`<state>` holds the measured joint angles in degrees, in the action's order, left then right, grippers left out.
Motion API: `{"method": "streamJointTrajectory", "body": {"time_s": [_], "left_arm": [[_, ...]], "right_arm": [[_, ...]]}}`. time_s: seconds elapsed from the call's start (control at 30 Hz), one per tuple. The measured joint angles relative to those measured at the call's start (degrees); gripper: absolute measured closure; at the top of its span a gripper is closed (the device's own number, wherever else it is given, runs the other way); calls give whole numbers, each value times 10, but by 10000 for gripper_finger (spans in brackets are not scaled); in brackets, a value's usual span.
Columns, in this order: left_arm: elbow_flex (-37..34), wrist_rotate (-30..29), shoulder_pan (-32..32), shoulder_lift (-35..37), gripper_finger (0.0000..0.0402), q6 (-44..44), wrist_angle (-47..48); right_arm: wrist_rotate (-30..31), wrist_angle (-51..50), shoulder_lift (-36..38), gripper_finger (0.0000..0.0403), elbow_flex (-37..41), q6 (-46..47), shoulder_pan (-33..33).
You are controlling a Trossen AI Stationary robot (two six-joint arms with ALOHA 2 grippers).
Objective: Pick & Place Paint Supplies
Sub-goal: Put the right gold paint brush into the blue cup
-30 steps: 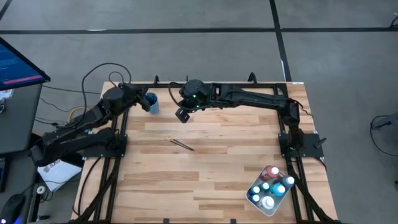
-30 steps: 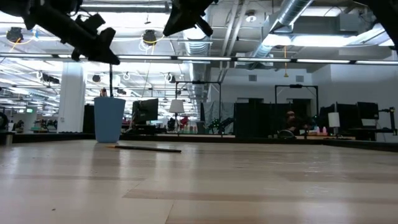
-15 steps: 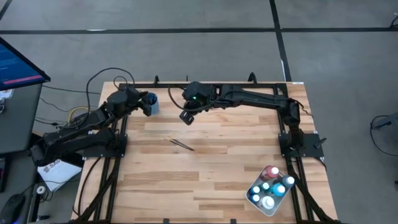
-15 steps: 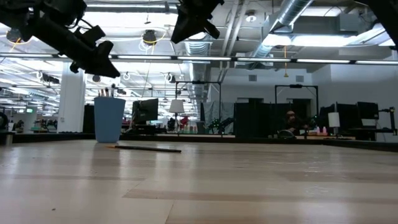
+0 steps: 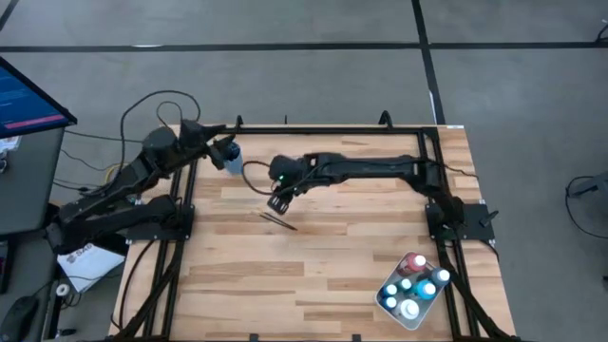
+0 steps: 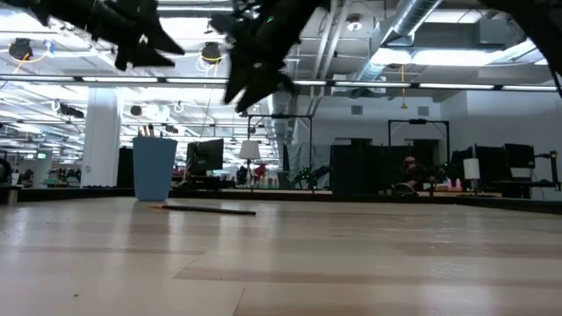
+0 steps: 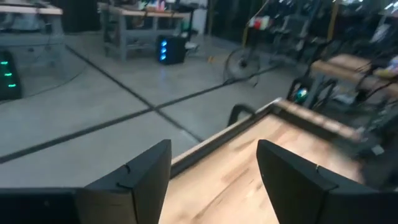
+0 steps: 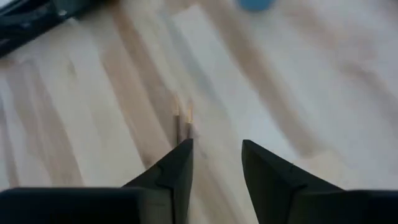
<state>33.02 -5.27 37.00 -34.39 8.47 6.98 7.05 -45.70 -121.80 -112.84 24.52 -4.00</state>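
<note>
Two thin dark paintbrushes (image 5: 278, 220) lie flat side by side on the wooden table; their pale ends (image 8: 183, 119) show just ahead of my right gripper (image 8: 214, 163). That gripper (image 5: 276, 202) hangs open, slanting down, a little above and beyond them. A blue cup (image 6: 154, 167) stands at the far left with brush ends (image 6: 146, 130) sticking out of it. My left gripper (image 7: 214, 180) is open and empty, high beside the cup (image 5: 235, 158). Small paint bottles (image 5: 410, 285) stand in a white tray (image 5: 389, 306) at the near right.
Black frame rails (image 5: 323, 130) run along the table's far edge and both sides. The wide middle and near part of the wooden top (image 5: 313, 275) holds nothing but the brushes. A desk with a screen (image 5: 28, 104) stands left of the table.
My left gripper has let go of a brush over the blue cup, and the brush now stands in the cup. It has then risen a little. My right gripper has come down and toward the near edge, toward the brushes on the table.
</note>
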Motion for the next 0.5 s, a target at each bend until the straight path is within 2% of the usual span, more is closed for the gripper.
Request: {"method": "streamJointTrajectory", "body": {"time_s": [0.13,0.5], "left_arm": [[38,13,-4,12,174,8,10],[68,16,-12,68,181,9,10]], "right_arm": [[-52,13,-60,285,-9,2,3],[-71,-93,-222,285,-168,-49,22]]}}
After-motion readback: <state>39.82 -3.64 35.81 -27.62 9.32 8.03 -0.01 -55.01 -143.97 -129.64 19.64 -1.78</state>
